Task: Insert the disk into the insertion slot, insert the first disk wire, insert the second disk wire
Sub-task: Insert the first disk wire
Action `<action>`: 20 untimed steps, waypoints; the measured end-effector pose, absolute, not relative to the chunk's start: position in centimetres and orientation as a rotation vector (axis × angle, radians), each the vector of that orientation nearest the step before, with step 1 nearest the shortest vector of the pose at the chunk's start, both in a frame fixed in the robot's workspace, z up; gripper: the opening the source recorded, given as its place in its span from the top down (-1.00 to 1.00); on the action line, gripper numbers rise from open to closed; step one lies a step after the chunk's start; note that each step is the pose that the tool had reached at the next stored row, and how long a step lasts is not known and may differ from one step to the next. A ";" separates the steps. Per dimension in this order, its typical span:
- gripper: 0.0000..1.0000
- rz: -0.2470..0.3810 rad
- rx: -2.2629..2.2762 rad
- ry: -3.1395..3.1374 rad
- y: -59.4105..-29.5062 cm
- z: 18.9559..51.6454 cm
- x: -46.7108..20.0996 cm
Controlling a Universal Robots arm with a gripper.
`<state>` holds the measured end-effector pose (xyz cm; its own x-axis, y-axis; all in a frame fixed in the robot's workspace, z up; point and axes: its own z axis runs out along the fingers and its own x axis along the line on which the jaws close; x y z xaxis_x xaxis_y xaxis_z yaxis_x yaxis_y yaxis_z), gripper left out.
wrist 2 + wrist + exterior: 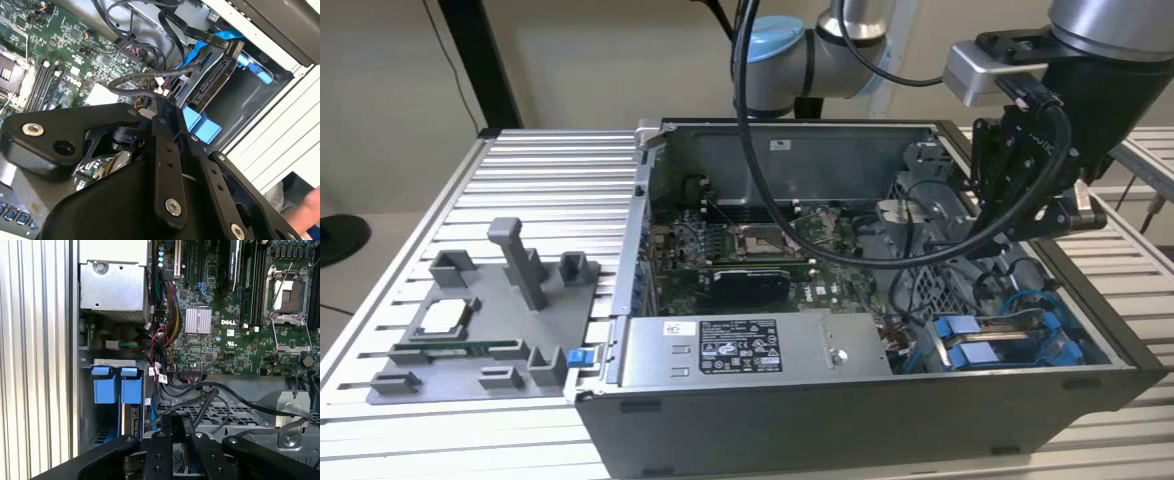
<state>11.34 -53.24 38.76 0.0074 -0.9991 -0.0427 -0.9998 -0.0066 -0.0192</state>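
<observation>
The disk (212, 85) lies in the insertion slot (974, 345) at the case's front corner, on the exterior view's right. Its edge (134, 422) shows below the slot's two blue tabs (106, 385). My gripper (1021, 225) hangs above that side of the open case, well over the slot. In both wrist views its black fingers (161, 105) stand close together, shut. I cannot tell whether anything is between them. A black sleeved wire (145, 80) loops just past the fingertips (167, 426). A flat blue wire (225, 36) runs above the disk.
The grey power-supply box (734, 350) fills the case's front. The motherboard (240, 300) with its open socket lies behind it. Left of the case, a grey fixture (480, 330) with small parts sits on the ribbed table (547, 170). A person's hand (305, 205) shows beyond the case.
</observation>
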 end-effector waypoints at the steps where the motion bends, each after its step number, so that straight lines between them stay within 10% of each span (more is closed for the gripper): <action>1: 1.00 0.026 -2.198 2.183 -53.2 38.8 11.3; 20: 1.00 0.056 -2.211 2.197 -56.4 38.5 14.5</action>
<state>14.49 -56.36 38.48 0.0062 -0.9991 -0.0430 -0.9999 -0.0066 0.0081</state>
